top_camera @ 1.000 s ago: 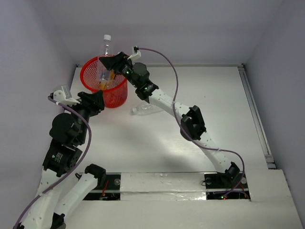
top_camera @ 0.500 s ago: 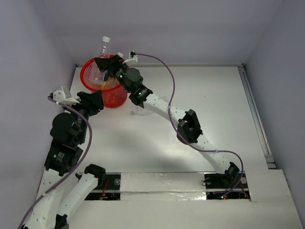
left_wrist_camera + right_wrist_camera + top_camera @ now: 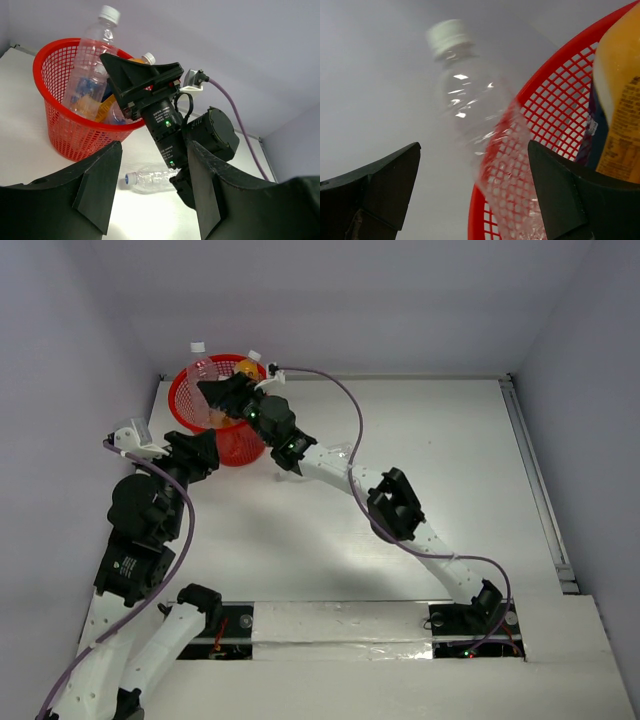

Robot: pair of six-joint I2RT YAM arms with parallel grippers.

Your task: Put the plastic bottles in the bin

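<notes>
The bin (image 3: 186, 392) stands at the far left corner of the tabletop (image 3: 450, 460), and several plastic bottles are already in it. A tall clear bottle (image 3: 95, 55) with a white cap leans inside, its neck and shoulders well above the rim. It carries no label; the blue low on its body is another item seen through it. Beside it in the bin, the right wrist view shows an orange bottle (image 3: 620, 75) with a yellow-orange label and a dark blue band. There is fine dark lettering on the label, too small to make out. The right gripper (image 3: 222, 392) hangs over the near side of the bin's mouth. Its jaws are spread wide with nothing between them, and in the right wrist view the tall clear bottle and the red mesh show in the gap. A second white cap (image 3: 148, 58) peeks out just behind this gripper. The left gripper (image 3: 200, 450) sits high, just beside the bin's near wall, facing it. Its jaws are about half open and hold nothing. One more clear bottle (image 3: 150, 178), with a blue cap, lies on its side on the tabletop near the bin, under the right arm. No label can be seen on it.
</notes>
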